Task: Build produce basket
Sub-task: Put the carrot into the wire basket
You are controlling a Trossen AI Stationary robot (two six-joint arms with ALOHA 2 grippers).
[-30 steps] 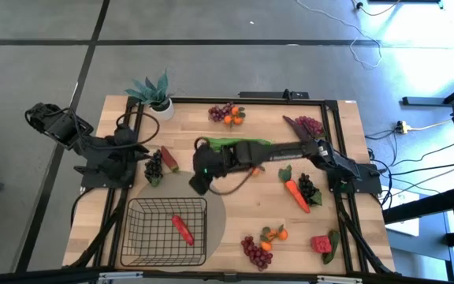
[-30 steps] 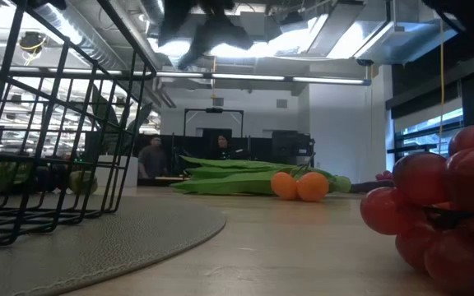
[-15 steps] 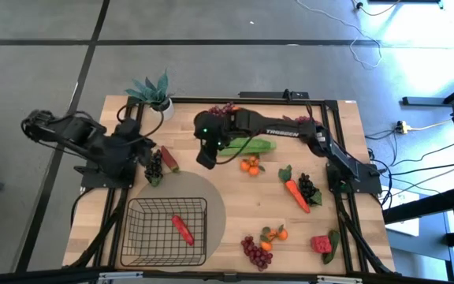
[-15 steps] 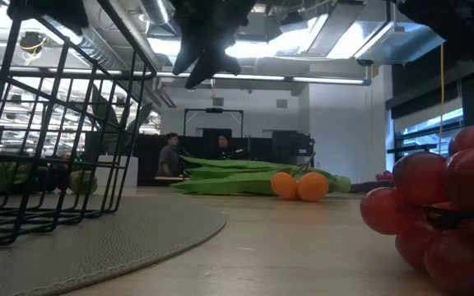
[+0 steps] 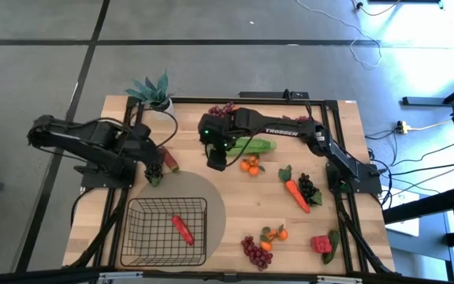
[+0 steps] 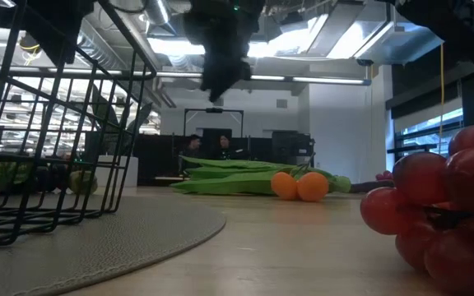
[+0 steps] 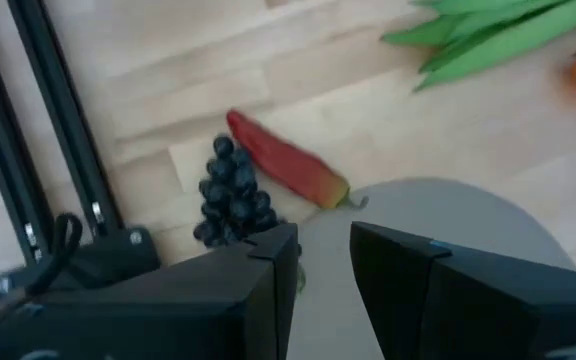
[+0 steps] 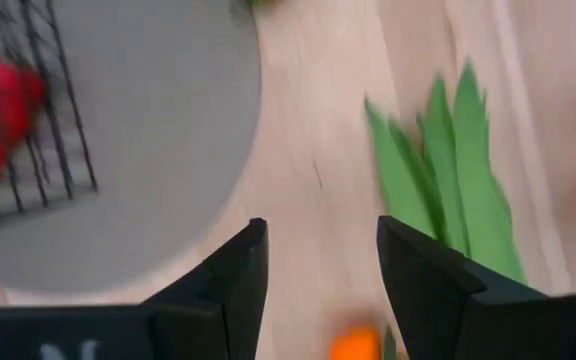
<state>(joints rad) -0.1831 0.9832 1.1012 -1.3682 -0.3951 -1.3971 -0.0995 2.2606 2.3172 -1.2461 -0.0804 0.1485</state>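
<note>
Trouble is most likely at the left gripper, which hangs high above the dark grape bunch and the red pepper lying against it beside the grey mat; its jaws stand partly open with nothing between them, and since bunch and pepper touch, a descent aimed a little off could pinch both, or nudge the pepper away and close on neither. The right gripper hovers over bare wood next to the green bean pods and the tangerines, jaws likewise parted and empty; the pods are long and flat, so a grasp near one end would probably let them droop or slip. The basket sits on the mat's near side with only one red pepper inside, so nearly all the produce remains out. Both arms may head for that same basket and could crowd each other above it.
</note>
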